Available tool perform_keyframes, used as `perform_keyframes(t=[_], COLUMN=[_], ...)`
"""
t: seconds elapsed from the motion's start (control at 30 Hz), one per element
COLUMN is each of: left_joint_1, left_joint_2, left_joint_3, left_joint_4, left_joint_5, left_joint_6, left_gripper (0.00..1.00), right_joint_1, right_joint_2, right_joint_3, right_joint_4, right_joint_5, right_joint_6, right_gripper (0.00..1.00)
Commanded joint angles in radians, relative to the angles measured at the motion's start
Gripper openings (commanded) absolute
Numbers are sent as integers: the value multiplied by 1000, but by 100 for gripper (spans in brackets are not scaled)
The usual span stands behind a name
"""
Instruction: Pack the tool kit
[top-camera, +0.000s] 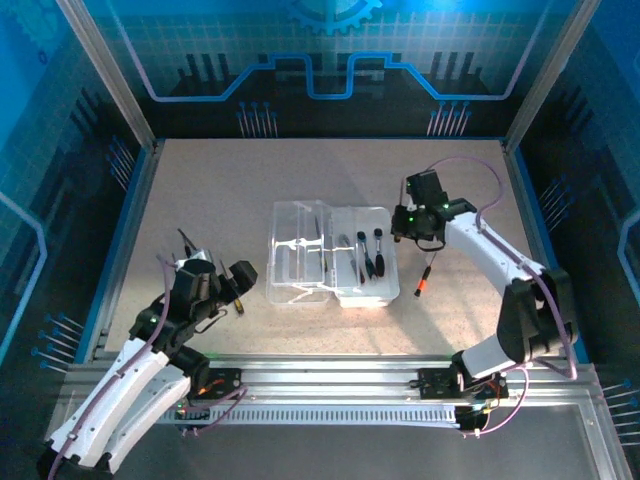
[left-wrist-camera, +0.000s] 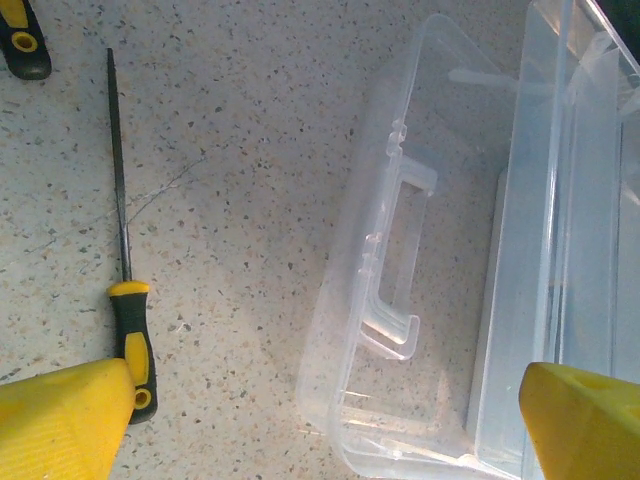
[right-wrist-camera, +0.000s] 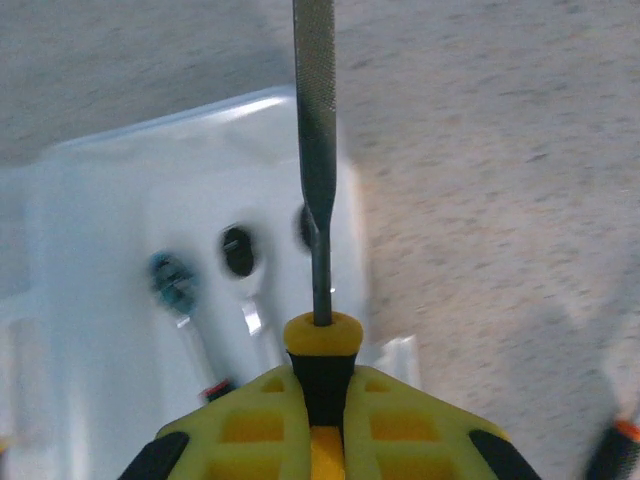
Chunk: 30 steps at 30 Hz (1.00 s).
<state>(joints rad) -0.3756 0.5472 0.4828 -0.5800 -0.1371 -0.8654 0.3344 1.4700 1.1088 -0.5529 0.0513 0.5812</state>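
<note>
In case (top-camera: 295, 290) R half lie ratchet wrenches; R jaws clamp a file (right-wrist-camera: 315, 120), L jaws wide.

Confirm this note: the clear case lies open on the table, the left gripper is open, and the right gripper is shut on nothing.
One slip: the right gripper is shut on a yellow-handled tool, as the right wrist view shows. The clear case does lie open on the table and the left gripper is open.
</note>
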Motion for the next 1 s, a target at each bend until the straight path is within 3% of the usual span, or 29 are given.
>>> perform_keyframes(t=[0.0,0.13,0.27,0.73,0.97], left_joint_1=[7,7,7,7,8], left_joint_2=[4,9,24,143,143], left_joint_3=[19,-3,-41,39,59], left_joint_4=[3,36,91,104,90], left_joint_5=[-24,4,16,56,42], left_joint_6=[-23,-75,-133,-176,-169], left_gripper=[99,99,99,99,99], right_joint_1=[107,228,281,328,370], right_joint_2=[-65,-103,-103,-91,29], right_joint_3=[-39,-85,-107,-158,-110], right_joint_4=[22,107,147,272,323], right_joint_5=[50,62,43,-26,-98], right_joint_6=[51,110,127,166,194], right_gripper=[9,9,9,8,8])
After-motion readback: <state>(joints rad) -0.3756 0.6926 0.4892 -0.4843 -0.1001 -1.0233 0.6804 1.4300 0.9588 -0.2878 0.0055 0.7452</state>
